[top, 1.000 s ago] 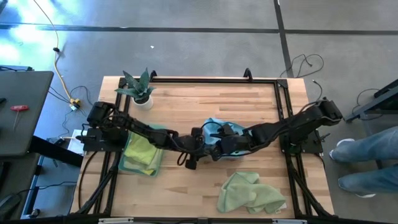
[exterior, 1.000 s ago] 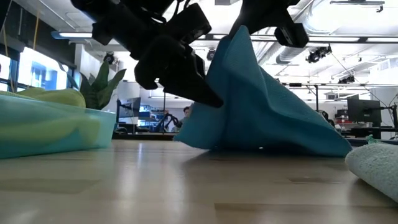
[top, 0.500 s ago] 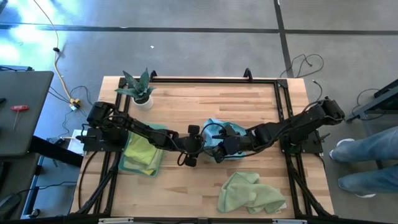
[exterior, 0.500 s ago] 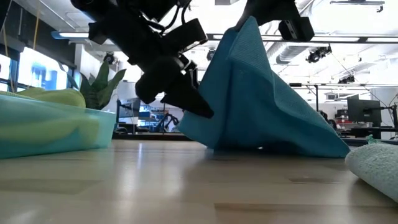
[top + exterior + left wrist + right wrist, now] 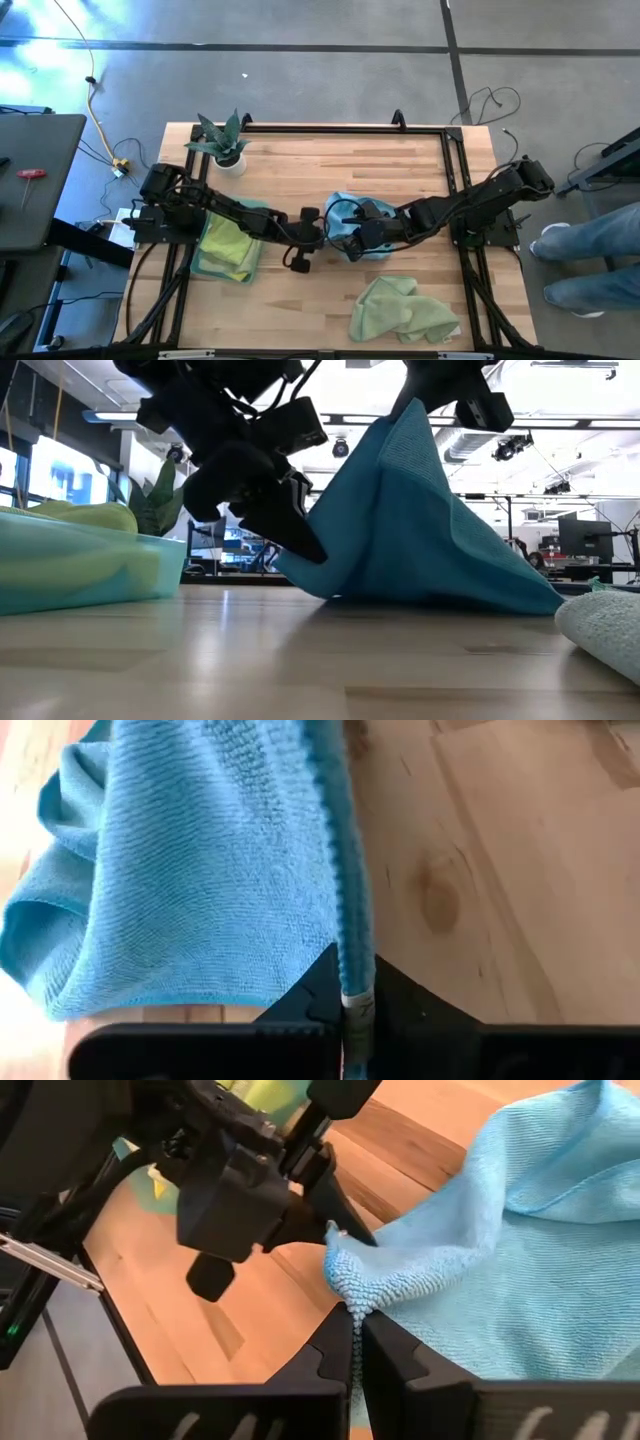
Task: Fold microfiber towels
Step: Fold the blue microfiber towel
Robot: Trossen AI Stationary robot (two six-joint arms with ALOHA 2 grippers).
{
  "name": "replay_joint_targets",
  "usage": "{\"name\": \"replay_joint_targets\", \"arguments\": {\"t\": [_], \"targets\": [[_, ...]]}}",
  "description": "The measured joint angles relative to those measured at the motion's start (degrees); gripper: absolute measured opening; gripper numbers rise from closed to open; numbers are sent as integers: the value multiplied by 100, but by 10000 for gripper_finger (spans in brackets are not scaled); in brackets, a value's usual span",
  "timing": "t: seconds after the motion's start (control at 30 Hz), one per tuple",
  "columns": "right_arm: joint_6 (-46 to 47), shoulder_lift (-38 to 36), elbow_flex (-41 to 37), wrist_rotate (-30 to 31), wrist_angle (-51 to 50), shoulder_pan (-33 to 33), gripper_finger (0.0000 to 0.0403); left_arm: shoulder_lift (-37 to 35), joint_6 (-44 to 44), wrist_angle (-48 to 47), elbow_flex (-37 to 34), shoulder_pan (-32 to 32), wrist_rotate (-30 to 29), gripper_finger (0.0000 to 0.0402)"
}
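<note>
A sky blue towel stands like a tent in the middle of the table, with its lower hem on the wood. My right gripper is shut on its peak, coming from the table's right. My left gripper, reaching in from the table's left, is shut on the towel's left edge low down. A crumpled pale green towel lies near the front edge. A yellow-green towel lies in a teal bin at the left. My left gripper pinches the blue towel's hemmed edge between its two fingers. The fingers slant down from the table's left, and the hem runs on straight away from them. That edge sits just above the table. My right gripper pinches a bunched bit of the towel's edge between its two fingers, coming from above and from the table's right. This bit is the raised peak. The cloth hangs below it in a slope down to the table.
A small potted plant stands at the far left corner. A black frame runs along the table's edges. A person's legs show beyond the right edge. Bare wood lies in front of the blue towel.
My left gripper has tipped further down, and its fingertips have sunk toward the table and drawn a little to the left at the towel's lower left edge. The towel's peak has shifted slightly to the right with my right gripper.
</note>
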Motion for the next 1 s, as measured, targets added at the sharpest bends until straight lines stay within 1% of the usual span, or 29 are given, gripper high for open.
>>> {"name": "replay_joint_targets", "arguments": {"t": [0.17,0.27,0.37,0.47,0.6,0.73,0.87,0.93,1.0], "targets": [[63,0,0,-115,-64,0,0,0,8,0,0,-15,18,3],[63,0,0,-240,-64,0,0,0,51,-21,17,-6,167,1],[85,0,0,-247,-64,0,8,0,146,-224,195,1,240,1],[107,0,0,-249,-95,0,35,0,425,-663,511,1,258,1],[107,0,0,-260,-188,0,91,-2,610,-1402,925,1,265,0],[78,-26,0,-288,-460,0,136,-2,620,-1909,1060,41,392,0],[263,-188,0,-338,-1101,39,155,-2,489,-2480,1216,131,761,0],[344,-306,0,-180,-1485,126,157,-2,469,-2838,1349,175,974,0],[475,-436,0,112,-1898,233,158,-2,515,-3145,1513,223,1164,0]]}}
